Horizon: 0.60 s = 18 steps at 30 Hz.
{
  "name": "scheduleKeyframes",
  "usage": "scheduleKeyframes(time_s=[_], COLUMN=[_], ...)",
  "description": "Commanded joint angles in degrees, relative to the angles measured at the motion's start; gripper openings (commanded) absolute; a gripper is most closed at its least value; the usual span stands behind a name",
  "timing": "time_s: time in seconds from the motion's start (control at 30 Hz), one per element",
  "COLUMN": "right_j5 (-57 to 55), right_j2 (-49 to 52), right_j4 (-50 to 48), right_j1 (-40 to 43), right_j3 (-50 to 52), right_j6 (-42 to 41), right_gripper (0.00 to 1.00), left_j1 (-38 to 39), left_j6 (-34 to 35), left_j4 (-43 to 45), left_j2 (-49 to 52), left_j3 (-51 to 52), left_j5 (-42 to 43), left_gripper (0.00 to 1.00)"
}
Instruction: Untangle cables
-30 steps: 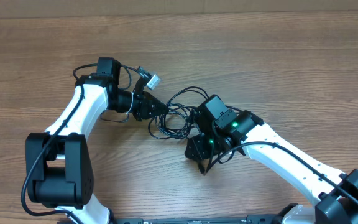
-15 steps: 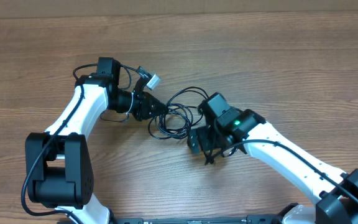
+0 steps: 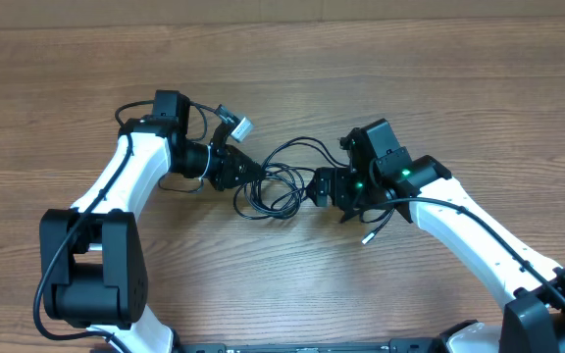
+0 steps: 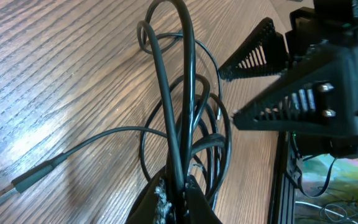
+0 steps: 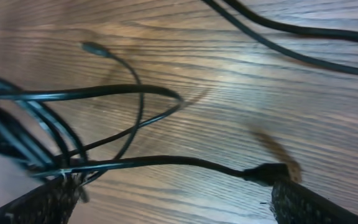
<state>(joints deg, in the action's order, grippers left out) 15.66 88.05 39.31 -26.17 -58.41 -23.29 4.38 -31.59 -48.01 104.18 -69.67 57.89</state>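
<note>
Left arm (image 3: 126, 172): up from a base at the lower left edge, white link slanted away, then bent sharply right at the wrist, low over the wooden table (image 3: 439, 78). Left gripper (image 3: 251, 169): pinched together on the cables (image 3: 281, 184). Several black strands bunched between the tips, fanning up and out of them in the left wrist view.

Right arm (image 3: 469, 233): in from the lower right corner, white link angled up and left, wrist turned left toward the tangle. Right gripper (image 3: 320, 186): spread wide apart, clamped on nothing. Right wrist view: one ribbed finger (image 5: 42, 199) at bottom left, close against the bunched strands. Other finger at bottom right, just beside a dark plug (image 5: 265, 173). One strand stretched across the gap between them, over the wood. Cannot tell whether touching either finger.

Cables: loose looped knot held up above the table mid-scene, between the two grippers. Left side gripped, right side just in front of the open fingers. Flat USB plug (image 4: 5, 194) on the wood, off to the left in the left wrist view. Small thin plug end (image 5: 89, 46) on the wood farther out in the right wrist view. Grippers facing each other across the knot, near but apart.
</note>
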Motion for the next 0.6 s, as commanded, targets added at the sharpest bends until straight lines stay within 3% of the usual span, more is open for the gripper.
scheduleKeyframes(time_s=[0.0, 0.23, 0.47, 0.57], right_j5=[2.9, 2.4, -6.2, -5.9], right_j2=[-0.3, -0.3, 0.6, 1.7], right_j4=[-1.0, -4.7, -5.9, -5.6], right_j1=[0.4, 0.5, 0.5, 0.5], right_j3=[0.2, 0.2, 0.2, 0.3], right_j6=[1.3, 0.7, -4.9, -5.3], right_gripper=[0.98, 0.98, 0.94, 0.83], left_j1=[-0.2, -0.2, -0.2, -0.2], left_j6=[0.8, 0.8, 0.8, 0.8], left_j4=[-0.2, -0.2, -0.2, -0.2], left_j2=[0.0, 0.0, 0.0, 0.0], left_j3=[0.2, 0.2, 0.2, 0.2], left_j5=[-0.1, 0.1, 0.2, 0.2], left_gripper=[0.04, 0.04, 0.04, 0.04])
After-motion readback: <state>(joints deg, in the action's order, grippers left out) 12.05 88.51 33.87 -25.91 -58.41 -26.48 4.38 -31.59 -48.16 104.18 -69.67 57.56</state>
